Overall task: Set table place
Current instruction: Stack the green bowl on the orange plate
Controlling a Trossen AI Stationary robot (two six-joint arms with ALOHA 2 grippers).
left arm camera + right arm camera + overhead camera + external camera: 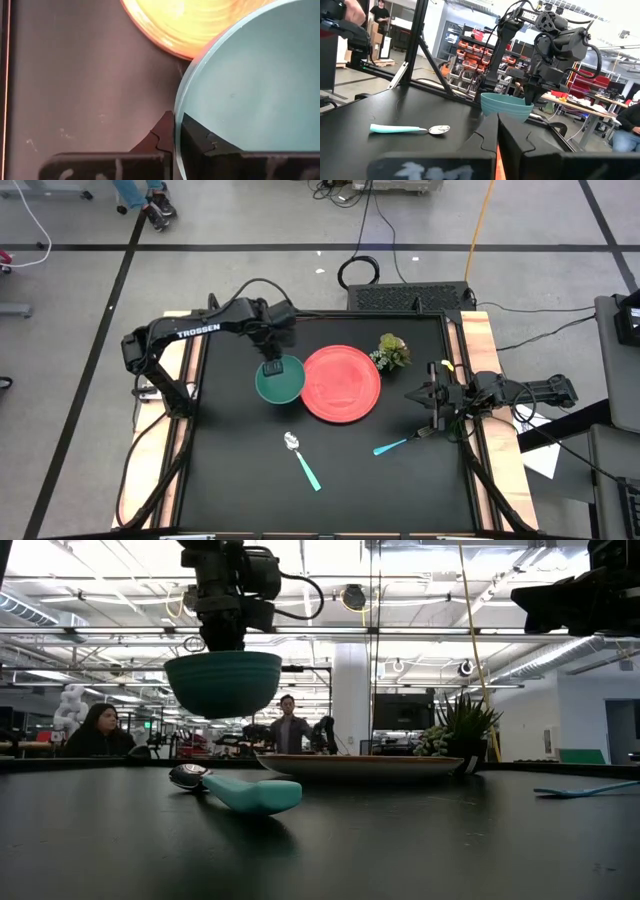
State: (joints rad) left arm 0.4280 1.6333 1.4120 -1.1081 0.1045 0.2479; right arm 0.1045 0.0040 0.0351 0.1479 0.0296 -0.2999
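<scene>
We have the left tool pinching the rim of the teal bowl, one finger inside the wall and one outside, and the low view shows the bowl hanging in the air, clear of the surface. From above, the bowl sits just beside the red plate, at its left edge, perhaps overlapping the rim a little. The plate itself lies flat near the middle of the surface, towards the far side, with a small potted plant just beyond its right rim. We judge the step in hand to be carrying the bowl onto the plate, so we should keep it level, since a rim pinch lets it swing or tip, and carry it sideways high enough to clear the plate's rim. We want it centred over the plate before we lower, then set down gently until it bears its own weight and only then let go. The right tool waits at the right edge with its fingers pressed together on nothing, near the teal fork. The teal spoon lies nearer the front, well apart from the bowl's path.
</scene>
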